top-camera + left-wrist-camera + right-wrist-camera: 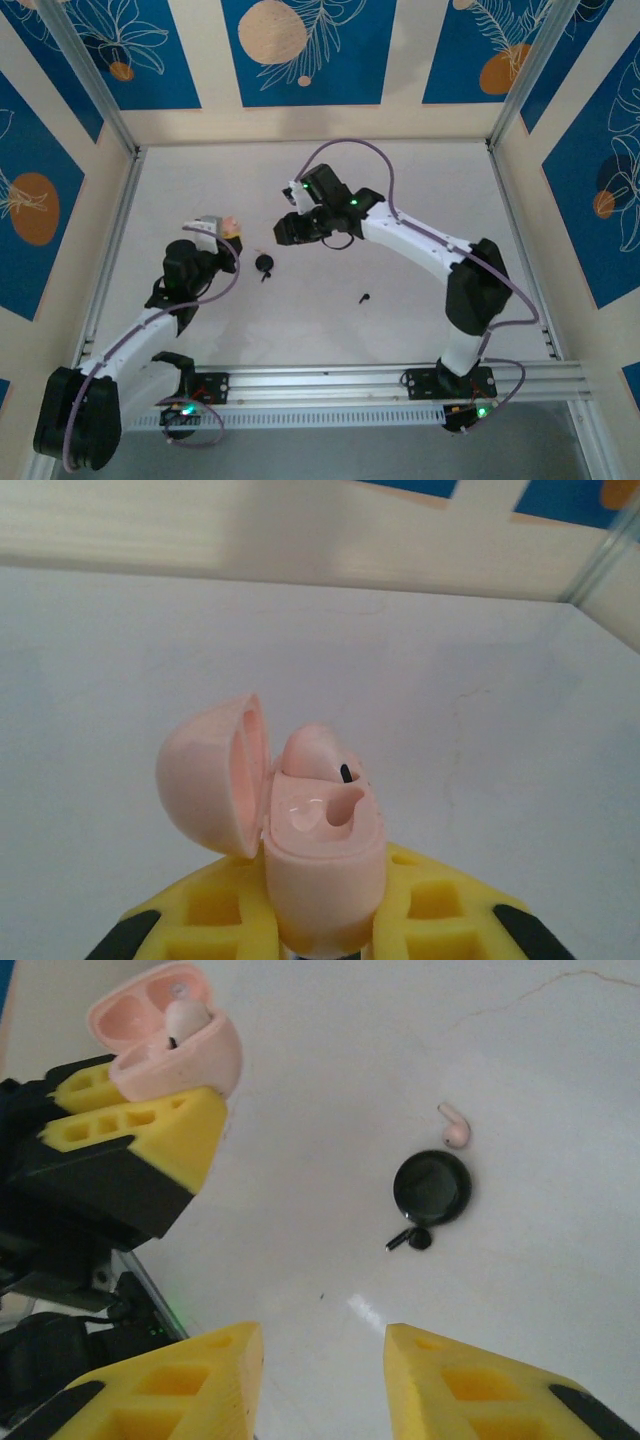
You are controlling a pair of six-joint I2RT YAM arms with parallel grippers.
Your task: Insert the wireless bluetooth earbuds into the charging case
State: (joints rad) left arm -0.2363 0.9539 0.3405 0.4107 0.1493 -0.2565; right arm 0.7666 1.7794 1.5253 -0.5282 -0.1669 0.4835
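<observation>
Right wrist view: pink earbud (455,1130) lies on the white tabletop (400,1040), stem up-frame, just beyond the rim of a round black disc (432,1186). Black earbud (410,1240) lies on the near side of the same disc, against its edge; whether it touches I cannot tell. The disc sits between the two buds.

Charging case (170,1045), pale pink, is well apart from them at upper left, lid open, held up off the tabletop. My left fingers (150,1135) pinch its lower body from both sides. A pale rounded piece stands in one well.

Left wrist view: case (325,870) upright between my yellow left fingers (430,905), its lid (205,780) hinged over to the left. One well holds the pale piece with a thin dark bit beside it; the other shows an open cut-out.

My right fingers (180,1385) stand spread, bare tabletop showing through the gap, nothing between them.

Top view: the disc (265,263) lies between both sets of fingers. A small black piece (365,297) lies alone further right; too small to identify. Blue-and-cream patterned walls (300,40) close in the tabletop.
</observation>
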